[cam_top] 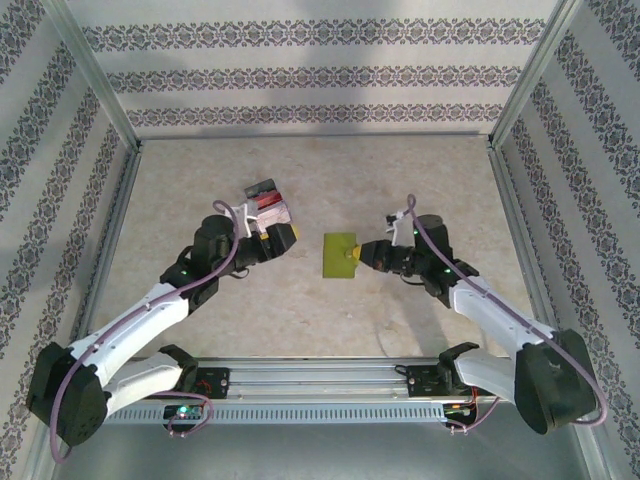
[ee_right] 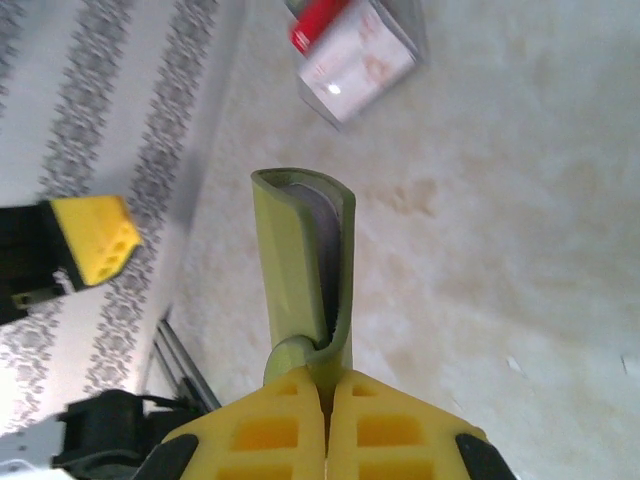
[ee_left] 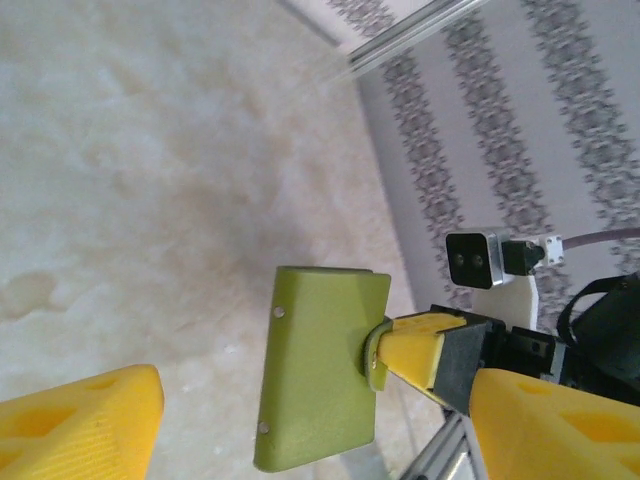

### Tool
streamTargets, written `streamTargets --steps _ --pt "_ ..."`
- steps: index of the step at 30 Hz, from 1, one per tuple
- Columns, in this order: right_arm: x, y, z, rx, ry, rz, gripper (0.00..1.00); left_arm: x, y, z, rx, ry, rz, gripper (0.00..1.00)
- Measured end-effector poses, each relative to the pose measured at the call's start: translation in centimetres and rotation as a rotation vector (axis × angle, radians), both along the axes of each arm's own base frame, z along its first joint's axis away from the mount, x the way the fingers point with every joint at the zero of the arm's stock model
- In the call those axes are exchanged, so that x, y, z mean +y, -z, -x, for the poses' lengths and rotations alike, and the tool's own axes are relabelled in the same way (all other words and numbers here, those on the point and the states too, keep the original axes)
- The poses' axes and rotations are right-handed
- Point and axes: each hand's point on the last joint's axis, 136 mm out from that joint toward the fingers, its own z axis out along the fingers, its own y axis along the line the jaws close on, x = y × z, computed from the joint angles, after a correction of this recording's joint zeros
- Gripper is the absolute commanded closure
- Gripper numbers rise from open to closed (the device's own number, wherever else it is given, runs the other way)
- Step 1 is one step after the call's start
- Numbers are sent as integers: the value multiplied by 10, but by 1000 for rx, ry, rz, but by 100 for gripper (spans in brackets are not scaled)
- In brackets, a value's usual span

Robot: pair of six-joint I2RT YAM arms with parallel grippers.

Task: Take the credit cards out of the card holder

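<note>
While the card holder (cam_top: 340, 255) is clamped by one edge in the right gripper (cam_top: 362, 254), seemingly to steady it, the left gripper (cam_top: 283, 238) is held nearby with jaws apart; the credit cards (cam_top: 270, 208) are seen on the surface (cam_top: 400, 170) just beyond that gripper

card holder (cam_top: 340, 256): plain olive green, pale grey lining inside. credit cards (cam_top: 272, 208): red, pinkish-white, dark grey. table (cam_top: 330, 170): mottled beige, faint brown stains. walls (cam_top: 320, 70): white with bands of grey floral pattern. left gripper (cam_top: 288, 237) and right gripper (cam_top: 354, 256): yellow at the tips, black behind. arms (cam_top: 150, 306): white with black joints.
</note>
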Motion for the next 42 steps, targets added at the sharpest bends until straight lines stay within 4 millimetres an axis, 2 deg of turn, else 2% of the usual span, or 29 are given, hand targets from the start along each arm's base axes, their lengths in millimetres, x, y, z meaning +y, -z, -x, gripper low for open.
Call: streamTargets --steps 5,9,12,15,20,24,27,34,38,39,42 --pt "-12 -63 -16 -156 -1 -105 100 -12 -48 6 -117 114 49 20" --pt "-12 -107 -20 -245 -39 -175 100 -23 -90 14 -218 207 92 20" --pt "-7 -133 -18 -289 -80 -229 100 -30 -108 16 -259 255 116 19" --pt "-4 -151 -17 -306 -110 -283 100 -36 -113 14 -267 288 127 19" --pt "9 -162 -8 -289 -181 -335 100 -46 -106 5 -250 318 140 21" --pt "21 -165 5 -282 -243 -352 100 -58 -101 2 -237 352 164 29" --pt "24 -165 8 -280 -257 -354 100 -64 -98 3 -228 372 169 42" --pt "25 -159 3 -258 -253 -351 100 -67 -101 6 -244 388 175 79" --pt "26 -156 0 -250 -247 -349 100 -68 -103 6 -254 391 176 93" --pt "26 -156 0 -248 -244 -349 95 -67 -103 6 -257 389 176 95" --pt "26 -153 -3 -241 -233 -343 71 -66 -101 4 -257 374 165 100"
